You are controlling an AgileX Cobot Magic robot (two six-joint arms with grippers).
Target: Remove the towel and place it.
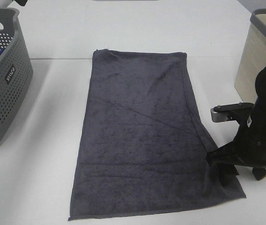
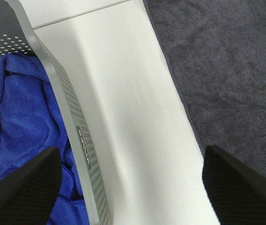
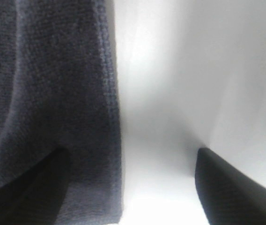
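Observation:
The dark charcoal-grey towel (image 1: 142, 136) lies spread flat on the white table, long side running front to back. It also shows in the left wrist view (image 2: 226, 61) and the right wrist view (image 3: 44, 79). My right gripper (image 1: 219, 171) is low at the towel's right edge near its front corner. In the right wrist view it (image 3: 132, 151) is open, one finger (image 3: 25, 187) over the towel's hem, the other (image 3: 236, 187) over bare table. My left gripper (image 2: 130, 149) is open and empty, high over the table beside the grey basket.
A grey perforated basket (image 1: 6, 84) stands at the left with a blue cloth (image 2: 16, 122) inside; its wall (image 2: 72, 117) shows in the left wrist view. A beige basket with a grey rim (image 1: 254, 56) stands at the back right.

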